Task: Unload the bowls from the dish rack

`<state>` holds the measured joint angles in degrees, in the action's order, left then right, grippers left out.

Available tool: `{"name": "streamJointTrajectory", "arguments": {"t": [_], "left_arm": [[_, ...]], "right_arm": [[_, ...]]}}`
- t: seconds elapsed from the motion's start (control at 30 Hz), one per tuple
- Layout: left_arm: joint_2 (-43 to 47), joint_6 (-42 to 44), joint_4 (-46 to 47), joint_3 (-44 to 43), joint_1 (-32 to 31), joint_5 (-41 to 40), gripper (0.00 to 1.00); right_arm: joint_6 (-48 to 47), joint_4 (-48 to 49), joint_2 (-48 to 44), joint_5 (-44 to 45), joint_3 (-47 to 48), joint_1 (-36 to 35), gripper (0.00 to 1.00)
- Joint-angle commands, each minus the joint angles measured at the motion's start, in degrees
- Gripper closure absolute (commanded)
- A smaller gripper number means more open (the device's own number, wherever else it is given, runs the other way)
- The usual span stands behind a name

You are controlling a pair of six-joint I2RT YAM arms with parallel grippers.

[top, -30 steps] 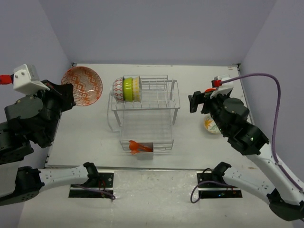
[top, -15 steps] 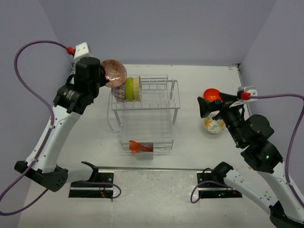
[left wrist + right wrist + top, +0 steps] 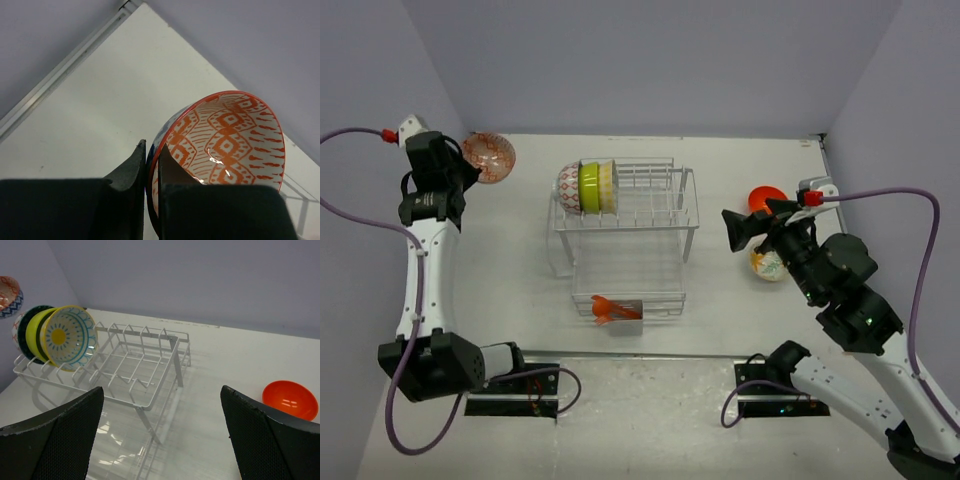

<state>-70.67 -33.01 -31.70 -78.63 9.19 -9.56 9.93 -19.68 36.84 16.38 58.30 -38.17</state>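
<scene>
The left gripper [image 3: 151, 150] clamps the red-patterned bowl [image 3: 225, 145], seemingly above the table [image 3: 95, 105]; the right gripper [image 3: 161, 390], spread empty, faces the dish rack [image 3: 174, 347], racked bowls [image 3: 65, 337] leftward.

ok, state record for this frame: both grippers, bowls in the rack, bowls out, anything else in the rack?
left gripper: shut on the rim of the red-patterned bowl, near the table's far left corner
right gripper: open, empty, right of the dish rack
in rack: at least three bowls on edge at the upper shelf's left end: red-marked white bowl, lime green bowl, cream-yellow bowl
out of rack: orange bowl and floral bowl on the table at right, the latter partly hidden by the right arm
front holder: orange utensils
</scene>
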Motion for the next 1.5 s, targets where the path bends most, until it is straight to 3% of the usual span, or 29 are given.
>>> {"name": "streamJointTrajectory", "arguments": {"t": [0.0, 0.17, 0.43, 0.8, 0.87, 0.97, 1.0, 1.07, 1.1, 1.2, 1.33, 1.43, 1.47], "left_arm": [[-3.1, -4.3, 12.3, 6.2, 4.2, 8.9, 1.00], [-8.7, -10.0, 23.1, 17.1, 4.2, 6.2, 1.00], [-17.0, -14.0, 34.0, 27.1, 4.2, 4.2, 1.00], [-19.6, -16.0, 37.7, 35.4, 4.2, -2.3, 0.97], [-19.1, -16.2, 37.2, 35.3, 4.2, -2.7, 0.89], [-17.4, -16.9, 33.7, 34.8, 4.2, -3.9, 0.53], [-16.7, -17.4, 32.8, 34.3, 4.3, -4.2, 0.32], [-14.0, -17.8, 28.4, 33.8, 4.3, -4.8, 0.07], [-12.8, -18.0, 26.4, 33.0, 4.3, -5.0, 0.00], [-6.4, -17.1, 16.6, 28.6, 4.3, -5.0, 0.00], [11.7, -12.9, 8.1, 23.9, 4.3, -3.2, 0.00], [24.5, -7.0, 6.4, 22.8, 4.3, -1.6, 0.00], [29.1, -3.7, 5.6, 22.6, 4.3, 0.1, 0.00]], "right_arm": [[-0.2, 1.9, -0.1, -2.5, -0.5, 0.1, 0.01], [-0.1, 2.7, 0.0, -4.9, -1.8, 0.1, 0.01], [-0.2, 2.9, -2.2, -9.0, -2.8, 0.1, 0.01], [3.7, 4.6, -2.3, -19.2, -3.4, 0.2, 0.01], [4.6, 4.8, 0.5, -20.4, -2.8, 0.2, 0.01], [7.1, 6.2, 5.2, -20.2, -1.8, 0.3, 0.01], [7.6, 6.5, 6.3, -20.9, -1.4, 0.6, 0.01], [9.9, 7.5, 10.2, -22.9, 0.6, 1.7, 0.01], [10.5, 8.1, 11.6, -26.7, 1.2, 2.3, 0.01], [14.9, 11.8, 17.3, -35.1, 3.7, 5.7, 0.01], [22.1, 16.1, 26.9, -47.4, 10.5, 10.3, 0.01], [26.5, 18.6, 34.7, -56.3, 13.3, 10.9, 0.12], [28.9, 22.4, 37.7, -59.9, 14.0, 10.9, 0.21]]}}
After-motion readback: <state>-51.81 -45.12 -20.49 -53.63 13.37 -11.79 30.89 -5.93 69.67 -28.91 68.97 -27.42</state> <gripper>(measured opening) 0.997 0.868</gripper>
